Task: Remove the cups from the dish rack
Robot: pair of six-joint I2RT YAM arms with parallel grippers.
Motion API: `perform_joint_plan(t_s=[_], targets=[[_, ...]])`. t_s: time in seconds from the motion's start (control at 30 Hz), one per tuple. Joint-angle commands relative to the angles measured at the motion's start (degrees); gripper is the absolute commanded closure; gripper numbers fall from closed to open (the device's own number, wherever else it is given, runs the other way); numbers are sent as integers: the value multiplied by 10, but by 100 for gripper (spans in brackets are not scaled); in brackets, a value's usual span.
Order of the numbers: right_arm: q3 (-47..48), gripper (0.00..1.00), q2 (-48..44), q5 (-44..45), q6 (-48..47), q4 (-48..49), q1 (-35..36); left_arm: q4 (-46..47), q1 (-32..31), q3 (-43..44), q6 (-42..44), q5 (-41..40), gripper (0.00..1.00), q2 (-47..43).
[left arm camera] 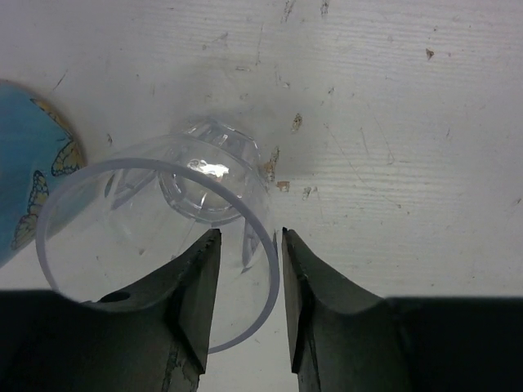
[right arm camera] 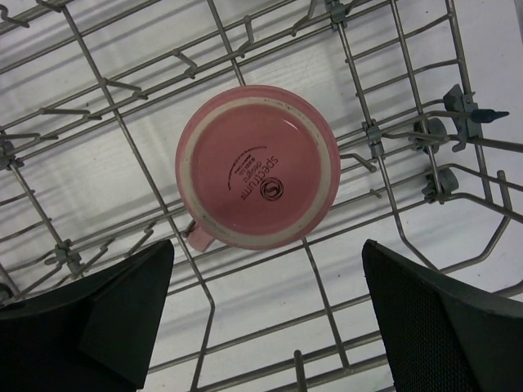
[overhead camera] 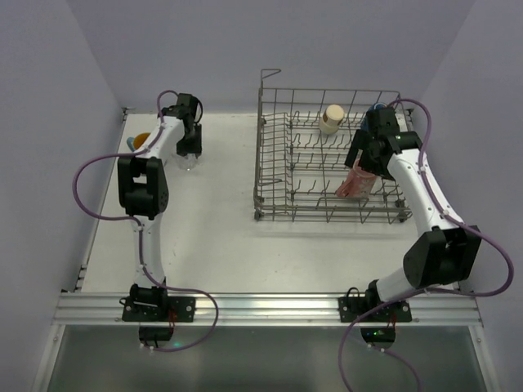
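White left arm and right arm, black joints and bases, looped purple cables, black tool fingers, the right ones finely textured

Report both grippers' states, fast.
Left gripper: partly open, fingers astride the clear glass rim, not pinching.
Right gripper: wide open, empty, above the pink cup.

Glossy clear cup, grey metal-wire rack, scuffed matt table.

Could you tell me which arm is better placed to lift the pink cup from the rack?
The right arm. Its jaws hang wide open over the pink cup in the dish rack, while the left arm's jaws straddle the clear glass rim outside it.
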Motion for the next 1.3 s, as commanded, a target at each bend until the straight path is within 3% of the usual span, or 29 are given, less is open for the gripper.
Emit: perform_joint_plan(t_s=[0.0,0.33,0.8,1.27], targets=[[-1,1,20,9,13,28,-6,-6,4,18,1,2,59,0],[64,1,100,15,92,-6,-8,3,4,16,-9,23,44,-34],[111,1,164,16,162,-70,-8,-9,1,40,-8,48,35,-111],[129,1,225,3,173,-85,-9,-11,-32,49,-7,61,30,-168]])
